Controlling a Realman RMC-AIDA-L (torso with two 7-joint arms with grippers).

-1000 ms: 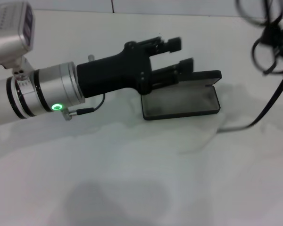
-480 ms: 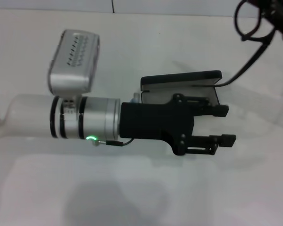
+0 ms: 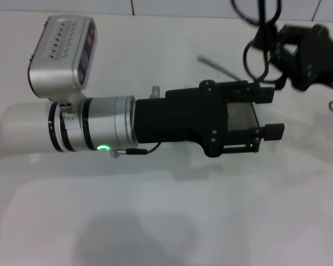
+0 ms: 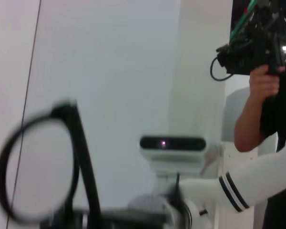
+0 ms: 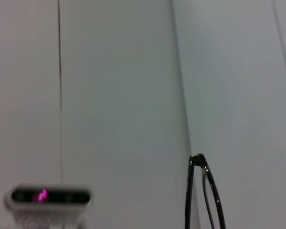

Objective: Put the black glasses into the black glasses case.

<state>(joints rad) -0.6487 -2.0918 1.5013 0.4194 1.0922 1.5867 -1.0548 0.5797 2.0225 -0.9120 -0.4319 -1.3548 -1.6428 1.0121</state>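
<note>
Carry-and-load step: right gripper (image 3: 277, 47) is gripping the black glasses (image 3: 259, 39) aloft beyond the black glasses case (image 3: 241, 116), over which left gripper (image 3: 269, 113) is hovering, fingers spread wide and empty; next, probably clearing the left arm, then lowering the glasses in.

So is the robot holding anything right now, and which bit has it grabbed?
The right gripper holds the black glasses up in the air; its fingers hide the exact spot. The left gripper is open and empty, over the black glasses case.
</note>
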